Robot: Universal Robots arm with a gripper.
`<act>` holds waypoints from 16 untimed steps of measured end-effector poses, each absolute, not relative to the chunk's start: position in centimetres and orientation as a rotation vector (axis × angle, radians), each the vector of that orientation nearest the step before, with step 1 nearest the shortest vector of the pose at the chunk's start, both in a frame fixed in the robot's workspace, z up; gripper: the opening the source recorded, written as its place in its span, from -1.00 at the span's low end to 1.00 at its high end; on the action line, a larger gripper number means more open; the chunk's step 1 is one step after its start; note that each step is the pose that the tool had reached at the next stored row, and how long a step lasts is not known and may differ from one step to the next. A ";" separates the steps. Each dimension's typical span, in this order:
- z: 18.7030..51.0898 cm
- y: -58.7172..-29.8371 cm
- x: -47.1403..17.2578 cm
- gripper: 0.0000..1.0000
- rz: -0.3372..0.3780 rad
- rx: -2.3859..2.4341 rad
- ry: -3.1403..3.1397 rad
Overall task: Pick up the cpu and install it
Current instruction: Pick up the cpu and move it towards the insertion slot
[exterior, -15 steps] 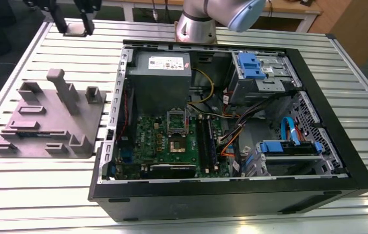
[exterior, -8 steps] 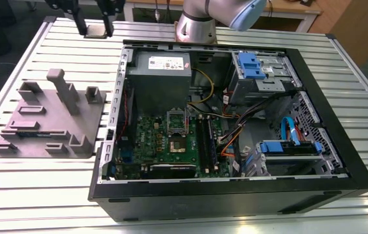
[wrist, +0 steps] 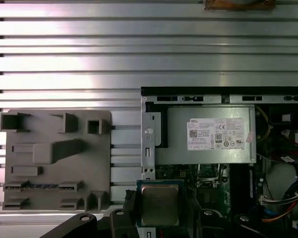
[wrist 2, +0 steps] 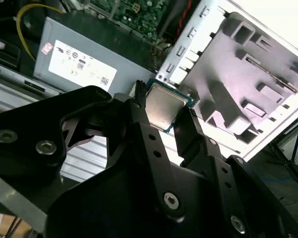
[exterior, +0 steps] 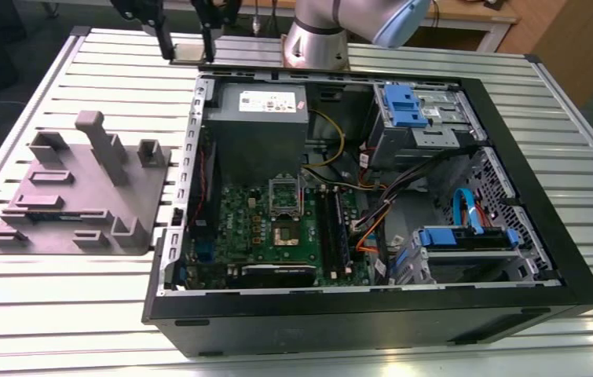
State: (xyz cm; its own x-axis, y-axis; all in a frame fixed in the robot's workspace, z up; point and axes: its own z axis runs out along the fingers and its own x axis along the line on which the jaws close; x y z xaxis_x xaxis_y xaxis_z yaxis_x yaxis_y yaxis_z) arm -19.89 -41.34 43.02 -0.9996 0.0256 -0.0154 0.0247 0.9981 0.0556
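A slatted metal bench (exterior: pixel 55 314) carries an open computer case (exterior: pixel 380 318), with wooden furniture beyond its far edge. The tool (exterior: pixel 183 49) hangs above the bench's far side, by the case's far corner on the exterior view's left. Its two black fingers (wrist 2: pixel 139 114) are clamped on opposite edges of the cpu (wrist 2: pixel 161 105), which lies flat between them, silver top showing in both wrist views, clear of bench and case.

Nearer than the cpu, inside the case, sits the grey power supply (exterior: pixel 259 118) with a white label. Nearer lies the green motherboard (exterior: pixel 243 228) with its open socket (exterior: pixel 283 218). Blue drive brackets (exterior: pixel 403 106) stand on the exterior view's right of the case. Beside the case, on the exterior view's left, a grey moulded holder tray (exterior: pixel 55 196) rests on the bench. The arm's base (exterior: pixel 317 39) stands at the far edge.
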 end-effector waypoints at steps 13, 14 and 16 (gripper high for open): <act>42.8 -41.3 -14.6 -0.06 0.087 0.039 3.124; 42.8 -41.3 -14.1 -0.06 0.087 0.039 3.124; 42.7 -41.3 -13.2 -0.06 0.087 0.039 3.124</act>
State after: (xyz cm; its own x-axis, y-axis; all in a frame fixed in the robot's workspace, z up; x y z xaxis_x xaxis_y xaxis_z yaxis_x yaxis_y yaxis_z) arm -13.21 -41.33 42.74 -0.9996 0.0256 -0.0153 0.0247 0.9981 0.0557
